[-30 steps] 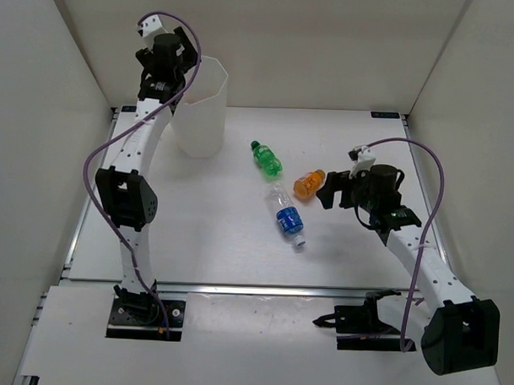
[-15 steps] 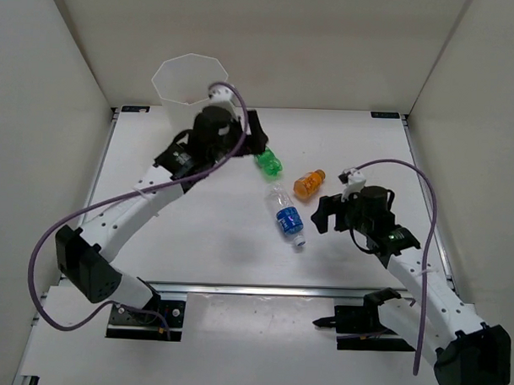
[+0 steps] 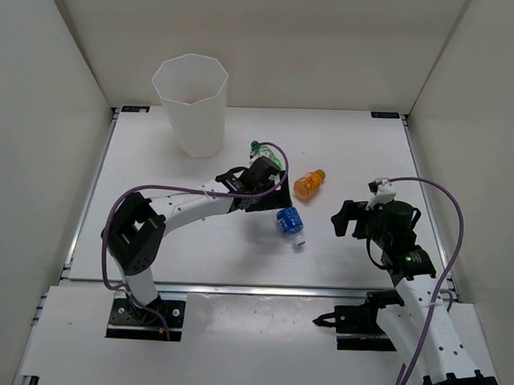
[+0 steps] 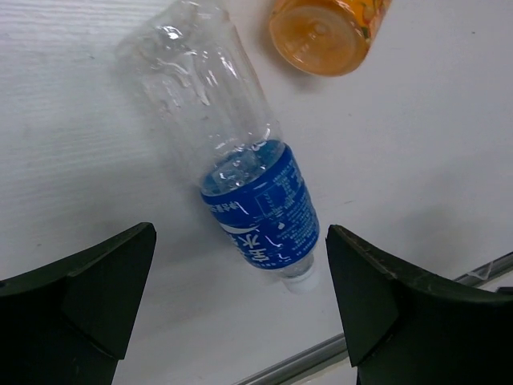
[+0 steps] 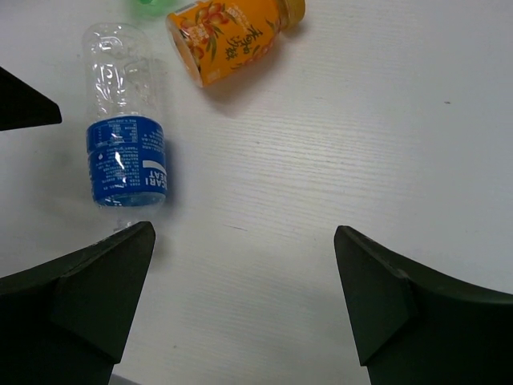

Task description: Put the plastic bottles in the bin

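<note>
Left end effector (image 4: 240, 233) is hovering spread and empty; my right end effector (image 5: 244, 233) is gaping too. The tall translucent white faceted bin (image 3: 200, 123) is standing far-left on the tabletop (image 3: 368, 146); the clear blue-labelled plastic bottle (image 4: 240, 184) is lying under my left end effector, the orange plastic bottle (image 3: 308, 184) just beyond.

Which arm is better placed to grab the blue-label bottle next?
Left. The left gripper is open straight above the blue-label bottle, a finger on each side. The right gripper, also open, is centred on bare table beside it.

Left gripper (image 4: 240, 233), right gripper (image 5: 244, 231): both spread wide.
</note>
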Motion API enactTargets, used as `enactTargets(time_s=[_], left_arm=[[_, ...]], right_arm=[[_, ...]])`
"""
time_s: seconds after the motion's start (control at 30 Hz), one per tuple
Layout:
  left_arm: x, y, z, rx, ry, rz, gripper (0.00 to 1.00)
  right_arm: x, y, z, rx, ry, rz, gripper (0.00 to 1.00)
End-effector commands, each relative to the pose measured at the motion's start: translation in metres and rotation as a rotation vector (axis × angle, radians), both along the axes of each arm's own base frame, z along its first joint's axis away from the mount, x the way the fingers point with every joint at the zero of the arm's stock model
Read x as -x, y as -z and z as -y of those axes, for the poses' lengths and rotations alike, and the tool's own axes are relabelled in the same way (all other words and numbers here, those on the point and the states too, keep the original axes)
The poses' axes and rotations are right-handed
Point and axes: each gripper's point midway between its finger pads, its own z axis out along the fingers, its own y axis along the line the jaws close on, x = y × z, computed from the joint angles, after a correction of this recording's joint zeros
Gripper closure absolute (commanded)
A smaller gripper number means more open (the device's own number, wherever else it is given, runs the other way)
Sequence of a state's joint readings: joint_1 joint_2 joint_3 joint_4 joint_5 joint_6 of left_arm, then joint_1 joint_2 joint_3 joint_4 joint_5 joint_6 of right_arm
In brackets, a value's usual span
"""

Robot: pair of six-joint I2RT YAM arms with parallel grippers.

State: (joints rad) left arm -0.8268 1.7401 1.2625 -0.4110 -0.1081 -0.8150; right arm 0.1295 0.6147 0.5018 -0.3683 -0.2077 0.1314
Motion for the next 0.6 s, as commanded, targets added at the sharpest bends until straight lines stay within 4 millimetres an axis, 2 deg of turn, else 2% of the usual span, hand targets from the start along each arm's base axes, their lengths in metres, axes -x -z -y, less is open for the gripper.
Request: enactTargets(time_s=[0.0, 0.03, 0.1, 0.13, 0.2, 0.3, 0.43, 0.5, 0.53, 0.57], left_arm=[[0.005, -0.008, 0.020, 0.072, -0.019, 0.012, 0.02], [0.008, -0.003, 0.024, 0.069, -0.010, 0.004, 0.01], [0.011, 0.018, 0.026, 0.031, -0.018, -0.020, 0.01], [0.012, 0.021, 0.029, 0.025, -0.014, -0.027, 0.01], [0.011, 0.041, 0.030, -0.019, -0.008, -0.069, 0.01], [0.010, 0.056, 0.027, -0.056, -0.015, -0.103, 0.01], [0.004, 0.059, 0.021, -0.063, -0.034, -0.095, 0.04], [0.003, 0.058, 0.013, -0.064, -0.037, -0.097, 0.15], [0.004, 0.060, 0.008, -0.063, -0.035, -0.109, 0.24], [0.001, 0.051, 0.003, -0.045, -0.047, -0.097, 0.26]], right_arm=[[0.002, 0.009, 0.006, 0.013, 0.035, -0.016, 0.07], [0.002, 0.012, 0.008, 0.023, 0.043, -0.023, 0.07], [0.001, 0.012, 0.015, 0.027, 0.073, -0.013, 0.01], [0.002, 0.017, 0.014, 0.023, 0.071, -0.025, 0.01], [-0.002, 0.009, 0.020, 0.007, 0.104, 0.007, 0.01], [-0.002, 0.004, 0.022, -0.039, 0.121, 0.029, 0.01], [-0.002, 0.005, 0.027, -0.045, 0.133, 0.036, 0.01], [-0.004, 0.000, 0.028, -0.030, 0.134, 0.043, 0.00], [-0.004, -0.001, 0.028, -0.026, 0.135, 0.039, 0.00], [-0.003, 0.003, 0.026, -0.017, 0.127, 0.024, 0.00]])
